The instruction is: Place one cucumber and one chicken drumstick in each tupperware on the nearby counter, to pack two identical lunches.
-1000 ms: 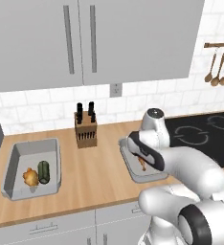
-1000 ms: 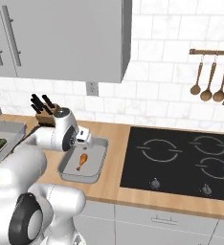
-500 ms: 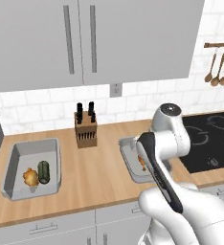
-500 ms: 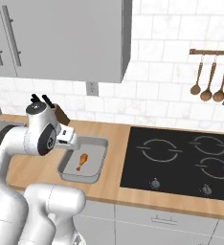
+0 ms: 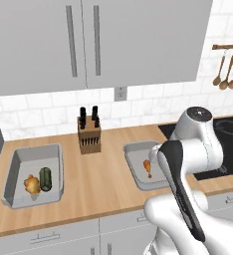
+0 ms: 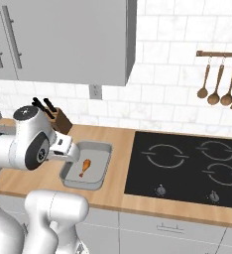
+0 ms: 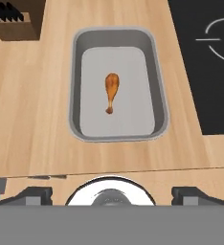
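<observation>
Open gripper (image 7: 111, 194) above tupperware (image 7: 159, 95) holding 1 chicken drumstick (image 7: 111, 91)

Wooden counter (image 5: 98, 182) carries two grey tupperware boxes, left (image 5: 14, 164) and right (image 5: 133, 169), a knife block (image 5: 88, 137) between them near the wall, and a black cooktop (image 6: 187, 166).

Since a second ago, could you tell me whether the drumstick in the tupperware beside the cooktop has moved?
No. The drumstick lies at the same spot in its tupperware beside the cooktop.
</observation>
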